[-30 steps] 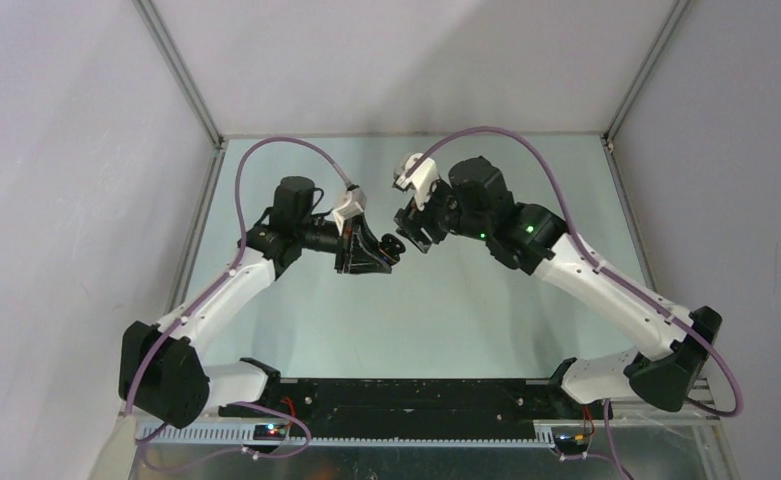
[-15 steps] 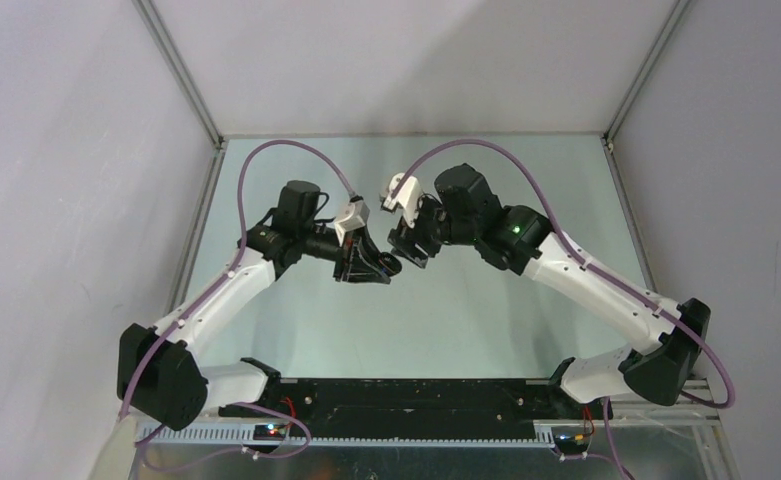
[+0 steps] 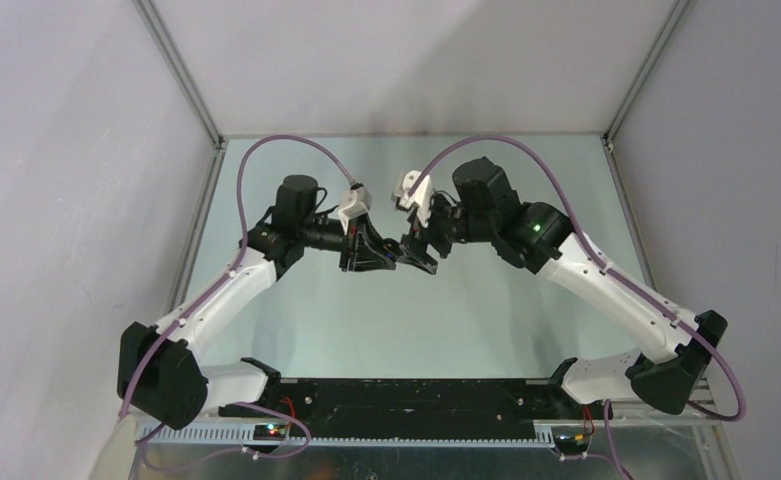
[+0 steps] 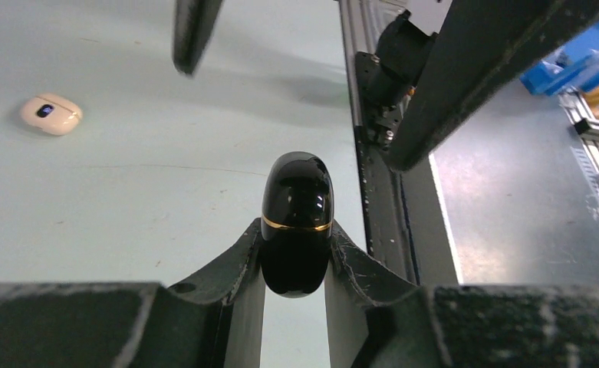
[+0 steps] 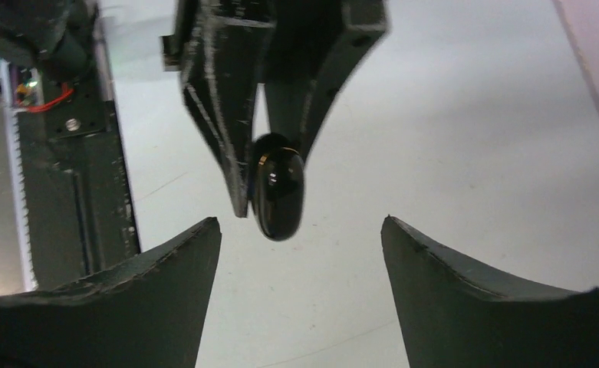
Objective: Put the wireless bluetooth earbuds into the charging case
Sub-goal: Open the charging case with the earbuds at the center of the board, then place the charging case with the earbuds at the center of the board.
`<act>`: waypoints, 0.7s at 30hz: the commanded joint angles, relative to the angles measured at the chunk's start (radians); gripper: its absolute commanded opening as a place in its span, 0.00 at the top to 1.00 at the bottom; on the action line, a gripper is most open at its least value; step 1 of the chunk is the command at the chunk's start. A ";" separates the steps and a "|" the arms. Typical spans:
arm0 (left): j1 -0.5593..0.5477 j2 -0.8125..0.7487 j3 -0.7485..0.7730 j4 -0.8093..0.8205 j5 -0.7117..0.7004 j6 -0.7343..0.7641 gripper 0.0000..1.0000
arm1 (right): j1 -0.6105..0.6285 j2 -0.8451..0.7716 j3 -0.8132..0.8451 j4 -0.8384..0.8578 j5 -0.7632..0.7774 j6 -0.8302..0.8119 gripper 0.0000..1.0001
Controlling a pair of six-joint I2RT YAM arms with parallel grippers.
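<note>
Right gripper (image 3: pixel 419 262) nearer, jaws apart (charging case (image 4: pixel 297 199) in left gripper (image 4: pixel 296 257))

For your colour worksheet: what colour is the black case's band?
Gold; the band shows best in the left wrist view.

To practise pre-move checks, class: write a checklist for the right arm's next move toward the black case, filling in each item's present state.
1. Left pincer shut on the black case: ok.
2. Right pincer open: ok.
3. Case lined up with right pincer's gap: ok.
4. Case lid open: not ok, seam looks closed.
5. Earbuds located: cannot tell; one cream-white piece lies on the table.
</note>
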State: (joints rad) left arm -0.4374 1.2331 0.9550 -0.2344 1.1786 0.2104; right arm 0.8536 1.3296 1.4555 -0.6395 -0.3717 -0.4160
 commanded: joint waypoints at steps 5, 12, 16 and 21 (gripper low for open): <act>0.024 0.079 -0.035 0.327 -0.159 -0.346 1.00 | -0.197 -0.094 -0.050 0.171 0.070 0.160 0.02; 0.052 0.294 0.147 0.136 -0.389 -0.358 1.00 | -0.411 -0.116 -0.142 0.278 0.055 0.291 0.01; 0.093 0.457 0.250 0.109 -0.382 -0.450 1.00 | -0.507 -0.097 -0.159 0.296 0.019 0.331 0.01; 0.143 0.646 0.347 0.141 -0.428 -0.560 1.00 | -0.554 -0.066 -0.169 0.303 0.019 0.334 0.01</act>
State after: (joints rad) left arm -0.3374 1.7668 1.2171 -0.0967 0.8059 -0.2268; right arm 0.3168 1.2469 1.2888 -0.4019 -0.3305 -0.1139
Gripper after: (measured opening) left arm 0.326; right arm 0.993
